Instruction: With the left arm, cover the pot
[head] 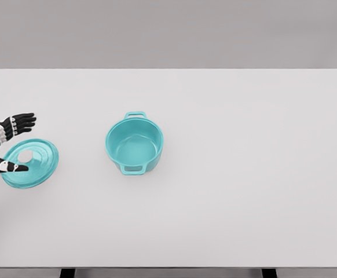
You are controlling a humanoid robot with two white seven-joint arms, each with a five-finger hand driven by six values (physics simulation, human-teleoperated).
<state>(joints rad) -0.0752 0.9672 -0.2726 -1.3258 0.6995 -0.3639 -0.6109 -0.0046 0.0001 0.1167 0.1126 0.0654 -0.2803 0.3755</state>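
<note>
Light was bright, even and diffuse, with no clear source. The table (226, 174) rendered as a flat pale grey, nearly without shading, and the far wall as a slightly darker grey. Shadows were faint: only a soft darker rim lay under the pot (134, 142) and the lid (30, 163). No glare, only soft highlights, showed on the teal surfaces. The picture was slightly soft, edges a little fuzzy, notably around the left hand (9, 145). The table's edges ran straight, without visible distortion.

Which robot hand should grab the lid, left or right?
Left. The left robot hand is open right over the lid, beside the pot. No right hand is in view.
</note>
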